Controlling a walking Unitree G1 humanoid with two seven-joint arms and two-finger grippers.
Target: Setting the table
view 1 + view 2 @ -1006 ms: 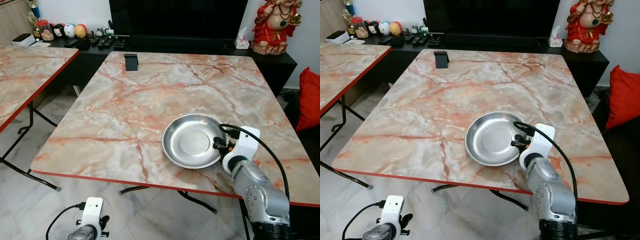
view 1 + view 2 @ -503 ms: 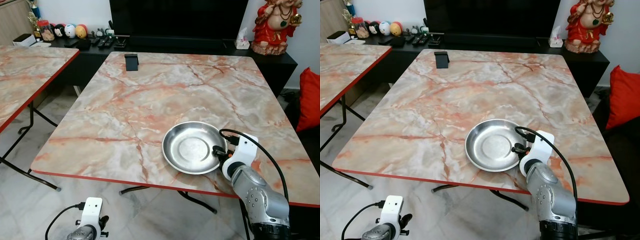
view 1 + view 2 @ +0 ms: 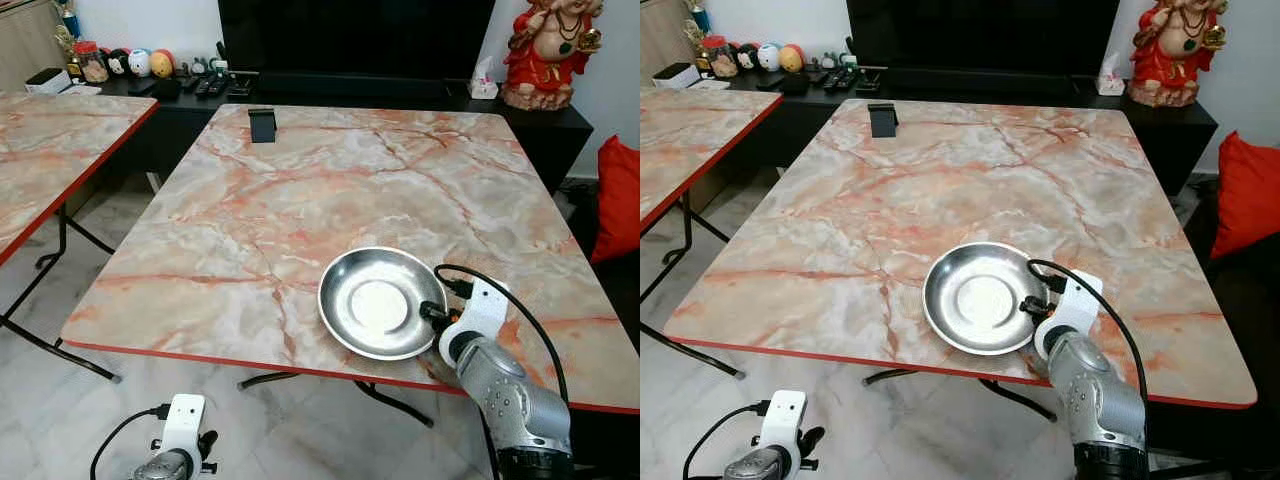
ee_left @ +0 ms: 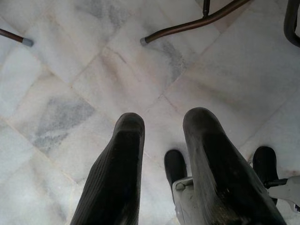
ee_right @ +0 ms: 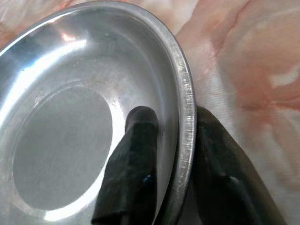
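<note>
A round steel plate [image 3: 378, 302] lies on the marble table [image 3: 300, 190], near its front edge and right of the middle. My right gripper [image 3: 432, 313] is shut on the plate's right rim [image 5: 187, 101]. In the right wrist view one finger [image 5: 133, 154] lies inside the dish and the other [image 5: 220, 168] sits under the rim. My left gripper [image 4: 161, 126] hangs low at my left side over the floor, its fingers apart with nothing between them. Its wrist [image 3: 183, 425] shows at the bottom of the left eye view.
A small black stand [image 3: 262, 124] sits at the table's far left. A second marble table [image 3: 50, 140] stands to the left. Behind are a dark cabinet with remotes and toys [image 3: 140, 62], a red statue [image 3: 548, 50] and a red cushion [image 3: 620, 200].
The right gripper has pulled the plate toward the table's front edge and slightly left. The left arm has not moved.
</note>
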